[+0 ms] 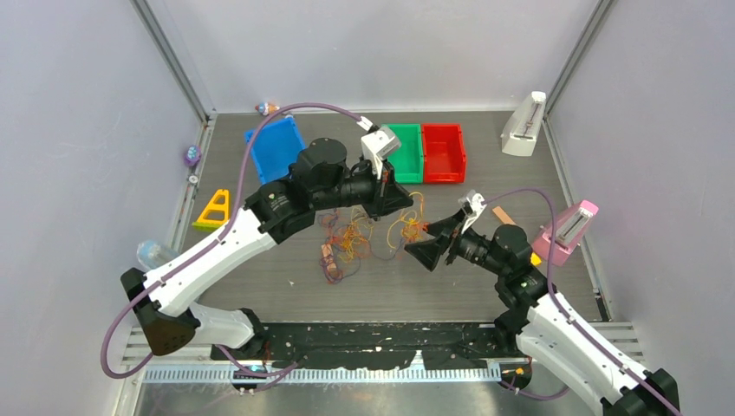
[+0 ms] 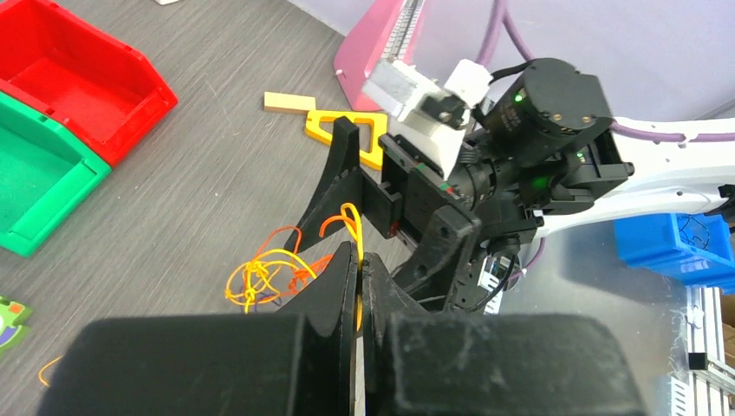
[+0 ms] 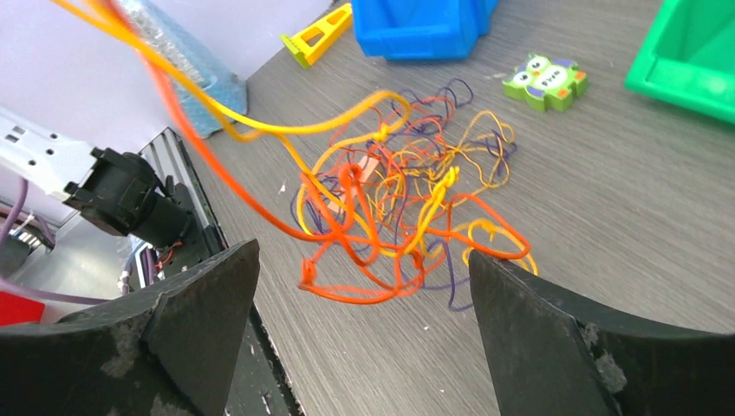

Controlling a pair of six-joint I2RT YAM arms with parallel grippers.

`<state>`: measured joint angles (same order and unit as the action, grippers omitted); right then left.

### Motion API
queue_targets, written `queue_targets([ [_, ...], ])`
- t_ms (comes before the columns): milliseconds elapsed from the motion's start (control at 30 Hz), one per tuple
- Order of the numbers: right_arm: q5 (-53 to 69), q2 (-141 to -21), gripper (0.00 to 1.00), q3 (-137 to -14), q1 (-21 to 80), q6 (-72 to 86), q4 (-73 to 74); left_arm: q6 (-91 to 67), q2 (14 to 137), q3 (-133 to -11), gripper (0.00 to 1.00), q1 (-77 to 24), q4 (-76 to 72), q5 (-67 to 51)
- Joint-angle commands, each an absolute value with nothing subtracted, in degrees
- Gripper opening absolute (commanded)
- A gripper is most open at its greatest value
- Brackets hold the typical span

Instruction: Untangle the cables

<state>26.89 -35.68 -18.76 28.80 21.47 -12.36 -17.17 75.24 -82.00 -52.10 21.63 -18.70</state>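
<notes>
Top view: cables (image 1: 368, 238) heaped mid-table. Bare table (image 1: 390, 290) between heap and near edge, more toward left edge. Along far edge, blue bin (image 1: 276, 147), green bin (image 1: 406, 153) and red bin (image 1: 443, 152). Green and red side by side, touching, plain inner floors showing. Left gripper (image 1: 394, 201) over heap's far side. Right gripper (image 1: 432, 240) just right of heap, jaws spread.

Left wrist: left gripper (image 2: 360, 260) pressed together, clamping a yellow strand of the cables that loops up from an orange-yellow knot hanging in the air. Right gripper close beyond, jaws apart. Red and green bins further off.

Right wrist: jaws wide apart, framing the heap of orange, yellow, red and purple strands. Several strands rising taut off the table. Owl toy (image 3: 544, 80) between heap and green bin.
</notes>
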Motion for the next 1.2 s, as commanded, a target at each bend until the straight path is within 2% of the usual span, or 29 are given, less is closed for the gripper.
queue_targets([
  [0, 29.1, -31.9, 0.98, -23.0, 29.6, 17.6, -15.4, -16.0, 75.2, -84.5, 0.0, -51.8, 23.3, -19.0],
  [67, 29.9, -30.0, 0.97, -23.6, 29.7, 16.6, -13.2, -16.0, 75.1, -84.1, 0.0, -51.8, 23.3, -18.6],
  [167, 30.1, -28.0, 0.85, -23.9, 29.7, 16.2, -11.5, -16.4, 75.1, -83.8, 0.0, -51.8, 23.0, -18.7],
  [200, 30.1, -27.9, 0.77, -23.9, 29.7, 16.4, -11.4, -16.6, 75.2, -83.8, 0.0, -51.8, 22.9, -19.0],
  [233, 30.1, -28.1, 0.62, -24.1, 29.7, 16.5, -11.3, -16.8, 75.2, -83.7, 0.0, -51.8, 22.7, -19.4],
  [267, 30.0, -28.2, 0.53, -24.2, 29.7, 16.4, -11.2, -17.0, 75.3, -83.8, 0.0, -51.8, 22.6, -19.4],
  [300, 29.8, -29.0, 0.32, -24.7, 29.8, 16.4, -10.8, -17.0, 75.3, -83.7, 0.0, -51.8, 22.5, -19.4],
  [333, 29.3, -29.5, 0.24, -24.9, 29.7, 16.4, -10.4, -17.0, 75.2, -83.7, 0.0, -51.8, 22.6, -19.0],
  [367, 28.8, -30.3, 0.1, -25.4, 29.7, 16.3, -9.4, -17.0, 75.0, -83.7, 0.0, -51.8, 22.8, -18.4],
  [433, 24.8, -30.9, 0.06, -25.8, 29.7, 16.4, -7.5, -16.7, 74.0, -83.5, 0.0, -51.6, 23.2, -16.9],
  [567, 13.8, -29.7, 0.05, -24.6, 29.8, 18.3, -3.5, -16.6, 71.0, -83.4, 0.0, -49.5, 26.1, -12.1],
  [667, 4.8, -27.1, 0.05, -22.7, 29.7, 20.7, 1.6, -18.8, 67.1, -81.4, 0.0, -44.2, 27.4, -10.4],
  [833, -22.8, -23.9, 0.05, -23.2, 29.6, 33.0, 19.0, -23.1, 59.1, -76.3, 0.0, -33.5, 28.7, -5.5],
  [900, -29.8, -23.4, 0.05, -23.8, 29.5, 37.7, 26.0, -23.9, 55.9, -73.8, 0.0, -30.4, 28.7, -2.7],
  [1000, -36.0, -22.0, 0.05, -24.1, 29.4, 43.5, 32.4, -24.4, 50.3, -69.9, 0.0, -27.4, 27.7, 3.5],
  [1167, -38.1, -19.0, 0.05, -24.4, 29.4, 44.9, 34.9, -23.2, 43.6, -64.8, 0.0, -25.3, 24.8, 11.2],
])
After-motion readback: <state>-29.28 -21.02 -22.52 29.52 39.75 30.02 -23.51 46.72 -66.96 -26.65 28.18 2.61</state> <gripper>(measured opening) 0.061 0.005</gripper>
